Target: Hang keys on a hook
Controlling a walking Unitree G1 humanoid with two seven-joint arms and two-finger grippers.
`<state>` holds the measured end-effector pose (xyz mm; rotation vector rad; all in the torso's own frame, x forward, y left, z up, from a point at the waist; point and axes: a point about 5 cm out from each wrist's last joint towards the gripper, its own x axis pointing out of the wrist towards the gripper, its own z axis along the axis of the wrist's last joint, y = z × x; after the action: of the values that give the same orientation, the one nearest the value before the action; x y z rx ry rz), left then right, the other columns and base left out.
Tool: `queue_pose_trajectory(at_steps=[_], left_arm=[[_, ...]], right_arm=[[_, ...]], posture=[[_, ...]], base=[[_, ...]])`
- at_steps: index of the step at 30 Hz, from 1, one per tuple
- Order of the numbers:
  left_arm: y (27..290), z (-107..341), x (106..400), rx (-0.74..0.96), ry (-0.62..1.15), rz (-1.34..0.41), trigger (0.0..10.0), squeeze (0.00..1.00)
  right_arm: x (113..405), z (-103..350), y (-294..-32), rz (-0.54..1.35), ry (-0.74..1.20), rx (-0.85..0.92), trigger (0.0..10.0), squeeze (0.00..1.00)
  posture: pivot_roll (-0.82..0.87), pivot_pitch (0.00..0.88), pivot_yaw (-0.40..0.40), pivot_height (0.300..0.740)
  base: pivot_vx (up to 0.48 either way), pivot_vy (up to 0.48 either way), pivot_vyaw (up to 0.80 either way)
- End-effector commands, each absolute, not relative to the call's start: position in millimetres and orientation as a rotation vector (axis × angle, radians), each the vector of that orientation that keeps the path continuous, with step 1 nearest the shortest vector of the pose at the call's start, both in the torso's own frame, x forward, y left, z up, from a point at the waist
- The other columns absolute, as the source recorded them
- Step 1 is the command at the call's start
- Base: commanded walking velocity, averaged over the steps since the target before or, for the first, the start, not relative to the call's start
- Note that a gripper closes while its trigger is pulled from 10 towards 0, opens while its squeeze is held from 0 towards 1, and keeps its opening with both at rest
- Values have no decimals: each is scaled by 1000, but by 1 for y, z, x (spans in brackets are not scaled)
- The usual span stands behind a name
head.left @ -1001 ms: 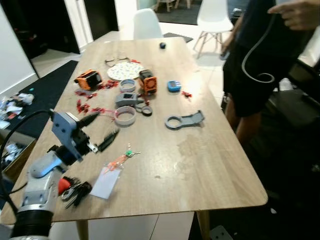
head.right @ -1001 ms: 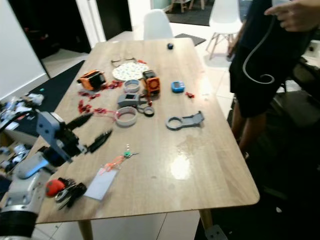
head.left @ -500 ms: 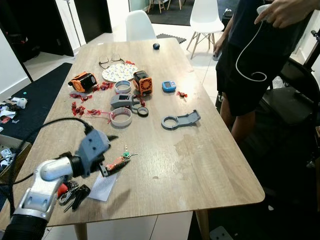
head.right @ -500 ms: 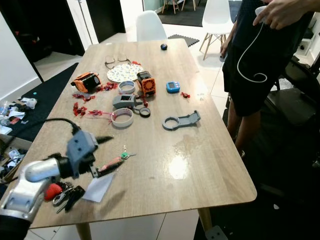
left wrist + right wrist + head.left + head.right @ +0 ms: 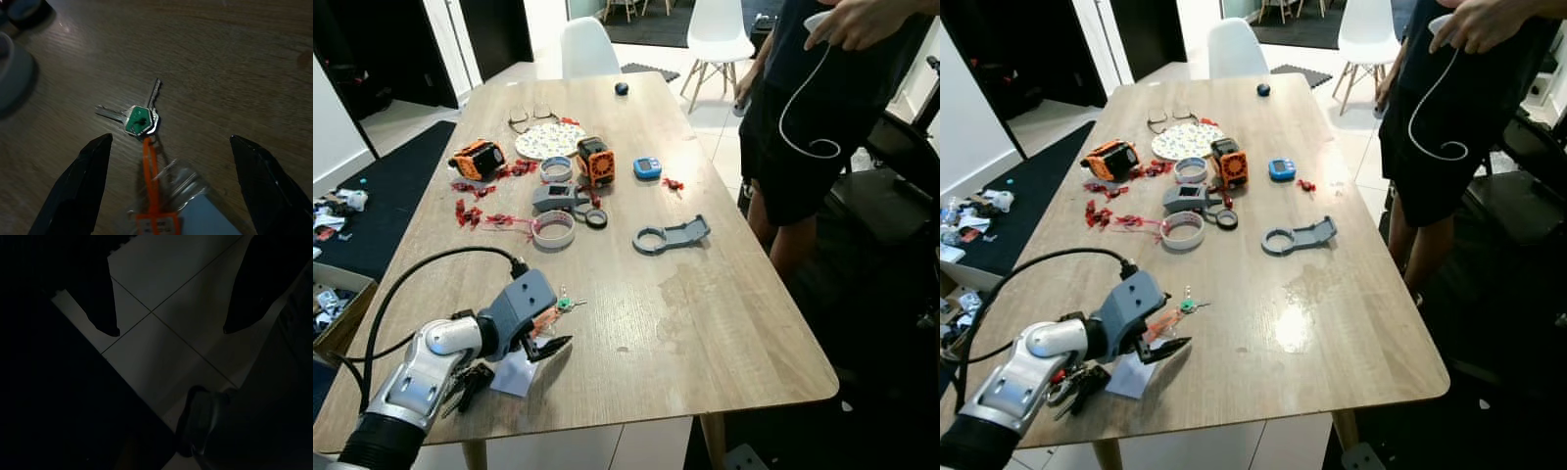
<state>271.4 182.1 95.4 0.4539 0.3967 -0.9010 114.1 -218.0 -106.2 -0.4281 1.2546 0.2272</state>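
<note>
Since half a second ago the left arm has reached further across the worktop [image 5: 724, 323], so the left end effector [image 5: 168, 183] now sits low over the keys [image 5: 138, 117] instead of short of them, its two black fingers [image 5: 78, 188] spread wide to either side and gripping nothing. Seen from the left wrist, the keys lie flat on the wood, a green-headed one with a second blade fanned out beside it, joined by an orange strap [image 5: 151, 178] to a clear tag [image 5: 521, 367] nearest the robot. Just beside the arm, at the near edge, lies a dark bunch of other keys with a red fob [image 5: 1072, 380]. The right end effector [image 5: 168, 328] hangs idle over floor tiles, fingers apart.

Further along stand a grey bracket with a ring end [image 5: 672, 235], rolls of tape [image 5: 553, 228], orange and black gadgets [image 5: 599, 161], scattered red clips, a patterned plate [image 5: 546, 141] and glasses. A person [image 5: 822, 108] stands by the far right side holding a cable.

My worry: the keys are thin and flat, so closing could slide over them or catch just the strap, leaving the bunch swinging. No hook can be made out
</note>
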Motion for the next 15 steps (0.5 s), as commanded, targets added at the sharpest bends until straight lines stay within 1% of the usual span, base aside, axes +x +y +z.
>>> queue_pose_trajectory(at_steps=[1, 5, 8, 9, 11, 15], left_arm=[[176, 96, 271, 409, 408, -913, 10000, 0], [172, 90, 267, 388, 467, -929, 10000, 0], [173, 82, 263, 389, 552, -921, 10000, 0], [173, 82, 263, 389, 552, -921, 10000, 0], [175, 81, 267, 357, 584, -864, 10000, 0], [174, 84, 271, 335, 570, -835, 10000, 0]], right_arm=[[112, -107, -215, 225, 1262, -414, 10000, 0], [112, -108, -214, 225, 1261, -411, 10000, 0], [111, -108, -213, 223, 1260, -407, 10000, 0], [111, -108, -213, 223, 1260, -407, 10000, 0], [111, -108, -213, 221, 1262, -403, 10000, 0], [110, -108, -213, 220, 1264, -401, 10000, 0]], posture=[[-40, 19, 58, 740], [-41, 23, 64, 740], [-43, 26, 69, 740], [-43, 26, 69, 740], [-43, 28, 70, 740], [-43, 32, 71, 740]], base=[[0, 0, 0], [0, 0, 0], [0, 0, 0], [0, 0, 0], [0, 0, 0], [0, 0, 0]])
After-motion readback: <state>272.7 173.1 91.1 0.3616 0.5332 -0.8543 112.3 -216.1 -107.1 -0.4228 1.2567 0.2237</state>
